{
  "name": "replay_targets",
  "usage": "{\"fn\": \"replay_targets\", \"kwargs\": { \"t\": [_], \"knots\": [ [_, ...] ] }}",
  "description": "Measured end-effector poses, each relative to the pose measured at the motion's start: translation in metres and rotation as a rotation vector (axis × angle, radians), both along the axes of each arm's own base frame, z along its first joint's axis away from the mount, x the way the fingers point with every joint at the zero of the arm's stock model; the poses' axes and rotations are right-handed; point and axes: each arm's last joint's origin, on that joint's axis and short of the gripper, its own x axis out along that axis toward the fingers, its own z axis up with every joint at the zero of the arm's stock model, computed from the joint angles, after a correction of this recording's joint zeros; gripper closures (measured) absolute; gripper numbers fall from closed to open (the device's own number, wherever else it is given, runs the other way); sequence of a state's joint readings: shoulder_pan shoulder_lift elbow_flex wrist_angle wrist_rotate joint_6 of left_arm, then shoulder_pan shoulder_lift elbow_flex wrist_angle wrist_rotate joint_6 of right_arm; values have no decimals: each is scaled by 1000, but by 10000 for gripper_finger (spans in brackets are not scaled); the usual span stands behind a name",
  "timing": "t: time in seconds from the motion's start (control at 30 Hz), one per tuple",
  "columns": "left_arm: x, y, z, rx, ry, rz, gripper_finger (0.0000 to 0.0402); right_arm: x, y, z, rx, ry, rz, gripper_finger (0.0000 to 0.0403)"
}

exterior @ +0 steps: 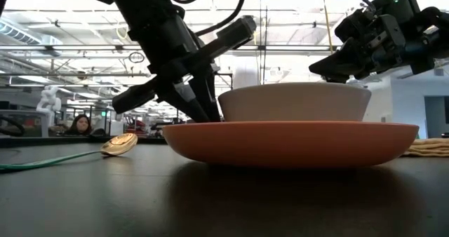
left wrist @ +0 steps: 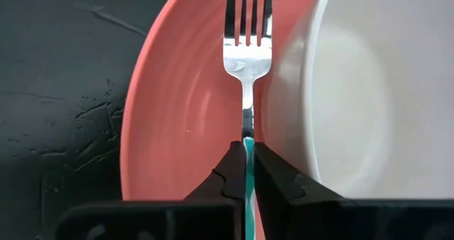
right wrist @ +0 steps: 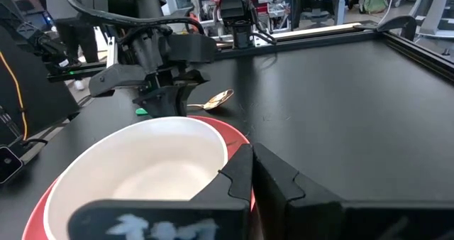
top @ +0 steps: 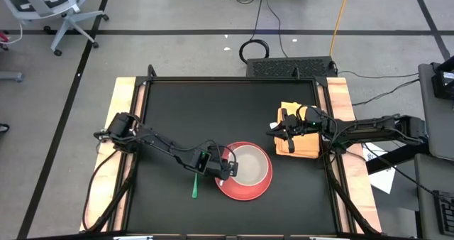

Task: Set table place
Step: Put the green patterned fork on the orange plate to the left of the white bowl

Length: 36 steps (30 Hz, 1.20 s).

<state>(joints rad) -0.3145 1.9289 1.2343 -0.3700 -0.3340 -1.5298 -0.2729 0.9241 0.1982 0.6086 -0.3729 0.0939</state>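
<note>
Surface [top: 234,105]: large square tabletop, matte black, black metal frame rim, light wooden strips along its left and right sides; it fills the middle of the high view and carries every item listed here.

Plate [top: 259,189]: round, salmon-red, shallow, lying toward the near middle of the surface.

Bowl [top: 250,165]: round, white, standing on the plate, offset so a crescent of red rim shows along one side.

Fork [left wrist: 247,41]: silver metal, four tines, teal-green handle. Its tines reach over the red plate, just beside the bowl's outer wall. Whether the tines touch the plate cannot be told.

Spoon [exterior: 119,144]: gold-coloured bowl on a long green handle, lying flat on the surface to the left of the plate, apart from it.

Cloth [top: 306,146]: folded, orange-yellow, lying near the right edge of the surface.

Left end effector [left wrist: 247,149]: at the plate's left rim, its two dark fingers clamped on the fork's teal handle.

Right end effector [right wrist: 252,170]: above the folded cloth at the right side of the surface, well apart from the plate, fingers pressed together, holding nothing.

Background: a person [exterior: 80,124] seated in the room beyond the surface, seen in the low view.
</note>
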Motion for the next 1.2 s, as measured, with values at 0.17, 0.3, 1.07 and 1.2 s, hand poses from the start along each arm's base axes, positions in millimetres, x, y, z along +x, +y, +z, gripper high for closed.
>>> {"fn": "replay_targets", "kwargs": {
  "t": [0.17,0.3,1.07,1.2],
  "knots": [
    [-2,1,-1,11,19,2,395,0,0,0,0,0,0,403],
    [-3,1,-1,15,32,2,388,0,0,0,0,0,0,403],
    [-4,1,-2,26,48,-10,392,0,0,0,0,0,0,403],
    [-4,1,-2,27,48,-12,374,0,0,0,0,0,0,403]
  ]
}}
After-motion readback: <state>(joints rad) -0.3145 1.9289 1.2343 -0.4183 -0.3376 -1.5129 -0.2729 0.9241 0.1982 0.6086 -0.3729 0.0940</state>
